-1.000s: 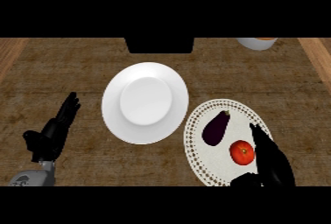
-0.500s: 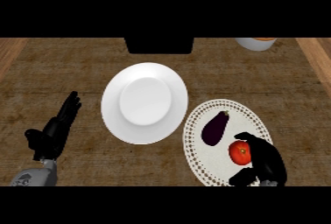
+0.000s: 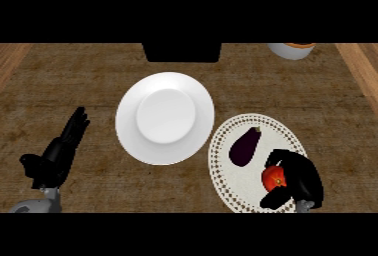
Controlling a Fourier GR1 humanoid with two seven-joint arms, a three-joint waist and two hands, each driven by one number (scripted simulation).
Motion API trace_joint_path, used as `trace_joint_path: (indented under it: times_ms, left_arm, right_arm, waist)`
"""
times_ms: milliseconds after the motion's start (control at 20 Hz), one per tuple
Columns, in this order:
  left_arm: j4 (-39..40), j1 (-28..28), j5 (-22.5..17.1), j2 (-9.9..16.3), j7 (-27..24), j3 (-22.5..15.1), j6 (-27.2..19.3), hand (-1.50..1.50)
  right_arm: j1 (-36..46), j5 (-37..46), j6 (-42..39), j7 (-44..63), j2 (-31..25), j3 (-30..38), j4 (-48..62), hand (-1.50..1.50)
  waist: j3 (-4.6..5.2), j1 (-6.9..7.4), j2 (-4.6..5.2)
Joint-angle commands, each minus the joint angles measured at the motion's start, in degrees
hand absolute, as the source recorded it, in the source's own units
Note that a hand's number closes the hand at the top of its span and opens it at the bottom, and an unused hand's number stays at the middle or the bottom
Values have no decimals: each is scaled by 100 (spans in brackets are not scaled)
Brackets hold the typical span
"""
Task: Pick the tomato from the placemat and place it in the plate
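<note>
A red tomato lies on the right part of a white round placemat with a dotted rim. My right hand is over it, fingers and thumb curled round the tomato and hiding much of it. A purple eggplant lies on the same placemat, just left of the hand. The white plate sits left of the placemat with nothing on it. My left hand rests open at the lower left, fingers pointing up.
A black box stands at the counter's far edge, above the plate. A pale bowl with something orange in it shows at the top right. Light wooden strips run along both sides of the dark counter.
My right hand's fingers have curled down over the tomato, closing round it. The left hand, plate and eggplant have stayed put.
</note>
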State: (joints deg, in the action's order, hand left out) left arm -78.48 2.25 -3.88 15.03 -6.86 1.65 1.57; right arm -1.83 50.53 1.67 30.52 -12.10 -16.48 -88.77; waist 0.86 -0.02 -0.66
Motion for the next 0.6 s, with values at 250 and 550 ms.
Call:
trace_joint_path:
  times_ms: [250, 550]
  left_arm:
    - [-36, -107, 129, -186, -7, -61, -118, 0]
    - [-100, 141, 93, 15, 275, 88, -8, 0]
  right_arm:
    - [-1639, 2005, 1267, 1366, 551, -981, -1297, 150]
    - [-2798, 3254, 1645, 1929, 763, -2229, -2724, 150]
  waist:
    - [-80, -112, 33]
    - [-82, -97, 41]
